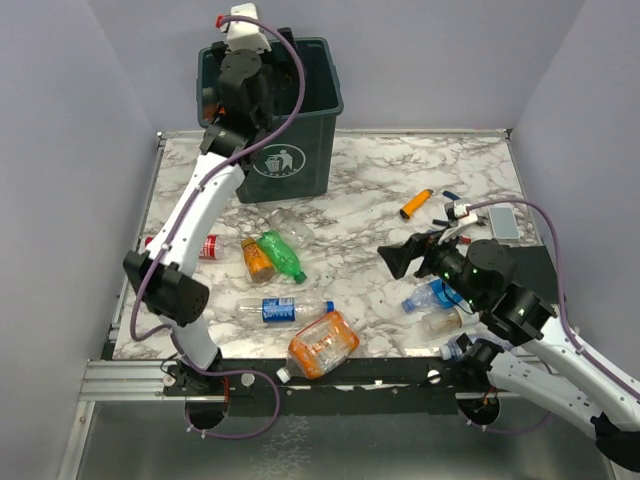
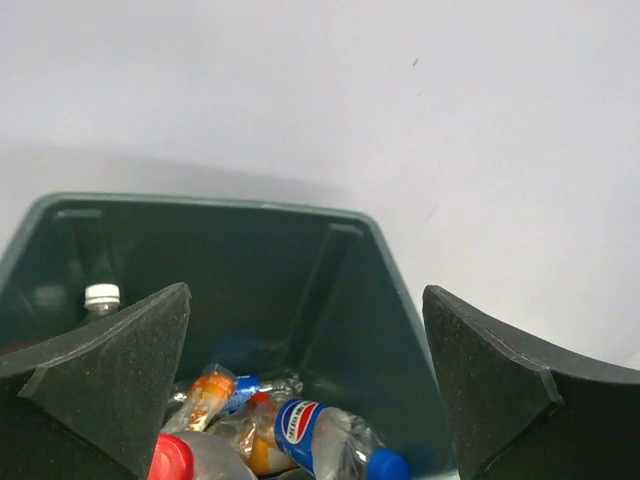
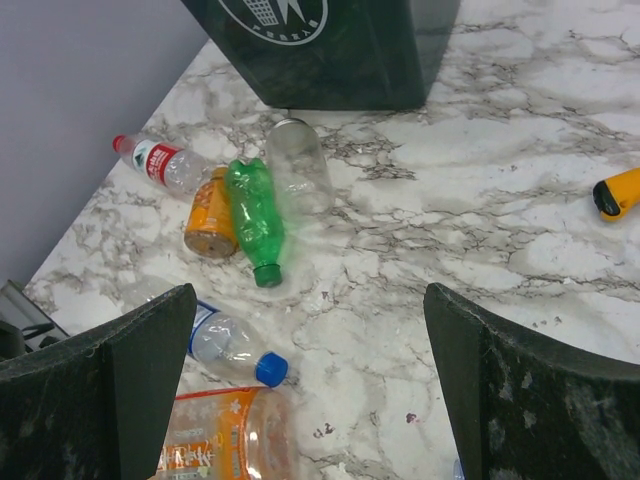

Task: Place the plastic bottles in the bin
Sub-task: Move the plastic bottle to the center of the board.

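Note:
The dark green bin (image 1: 300, 150) stands at the back left of the marble table. My left gripper (image 1: 243, 80) hangs over its mouth, open and holding nothing. Looking down between the left fingers (image 2: 110, 380), I see several bottles inside the bin (image 2: 350, 300), among them a blue-labelled bottle (image 2: 325, 440). My right gripper (image 1: 398, 258) is open above the table's middle. On the table lie a green bottle (image 3: 255, 212), a small orange bottle (image 3: 209, 218), a clear bottle (image 3: 298, 170), a red-labelled bottle (image 3: 160, 163), a blue-capped bottle (image 3: 232, 350) and a big orange bottle (image 1: 322, 344).
A small orange cylinder (image 1: 416, 204) lies at the back right, with small tools (image 1: 458, 208) and a grey block (image 1: 502, 222) beside it. Three more bottles (image 1: 432, 297) lie under my right arm. Walls close off the left, back and right sides.

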